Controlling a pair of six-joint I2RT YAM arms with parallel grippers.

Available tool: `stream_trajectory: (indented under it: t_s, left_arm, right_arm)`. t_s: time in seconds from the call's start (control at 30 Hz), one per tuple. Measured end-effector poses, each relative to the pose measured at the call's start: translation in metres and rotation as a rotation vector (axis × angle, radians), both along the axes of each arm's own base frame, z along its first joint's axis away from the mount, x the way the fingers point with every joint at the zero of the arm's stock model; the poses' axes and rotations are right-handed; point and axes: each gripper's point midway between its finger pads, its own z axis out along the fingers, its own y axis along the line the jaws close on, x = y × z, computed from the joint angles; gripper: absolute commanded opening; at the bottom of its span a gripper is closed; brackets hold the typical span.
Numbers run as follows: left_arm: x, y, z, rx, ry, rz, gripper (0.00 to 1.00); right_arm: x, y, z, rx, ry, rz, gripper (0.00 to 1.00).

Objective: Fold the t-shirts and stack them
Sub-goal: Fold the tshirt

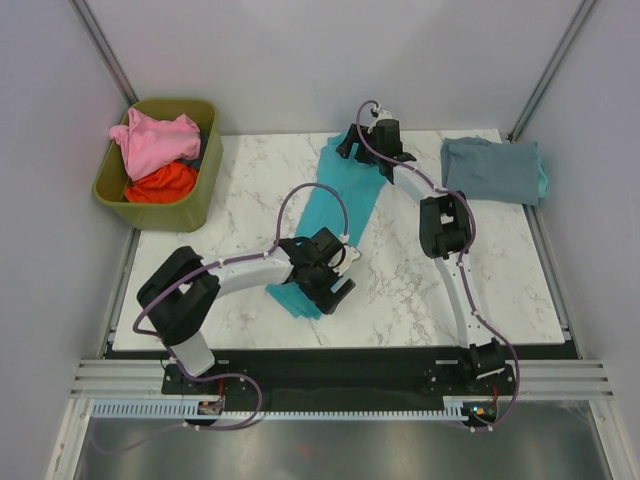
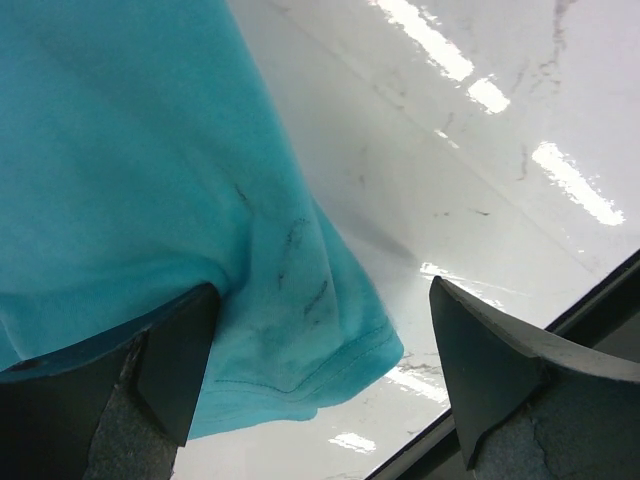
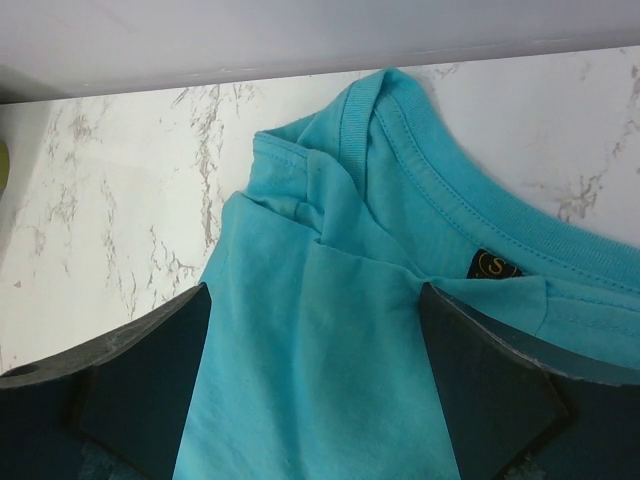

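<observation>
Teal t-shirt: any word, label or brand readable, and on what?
"S": gold, ringed, on the black neck tag inside the collar of the teal t-shirt, right wrist view.
Rest of that tag: too small to read.
Other views: no text.

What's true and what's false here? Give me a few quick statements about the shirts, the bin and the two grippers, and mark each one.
1. The pink cloth t-shirt lies in the olive-green plastic bin. True.
2. The orange-red cloth t-shirt lies on the white marble table. False: it is in the bin, next to the pink one.
3. The folded grey-blue t-shirt sits at the table's far right corner. True.
4. The right gripper is shut. False: it stands open over the bright teal t-shirt, at its collar end.
5. The left gripper is open at that shirt's hem end. True.
</observation>
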Motion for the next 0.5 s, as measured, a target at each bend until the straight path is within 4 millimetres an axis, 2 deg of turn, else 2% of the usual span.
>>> stream_trajectory:
  t_s: [0.3, 0.43, 0.5]
  left_arm:
    - [-0.011, -0.024, 0.002, -0.014, 0.01, -0.064, 0.97]
    - [-0.012, -0.024, 0.004, -0.003, 0.017, -0.066, 0.98]
    - [-0.012, -0.023, 0.005, 0.004, 0.021, -0.067, 0.98]
  right_arm:
    - [-0.001, 0.007, 0.001, -0.007, -0.015, 0.016, 0.95]
    - [-0.01, -0.003, 0.008, -0.035, 0.006, 0.021, 0.96]
    - [-0.017, -0.014, 0.023, -0.041, 0.014, 0.014, 0.96]
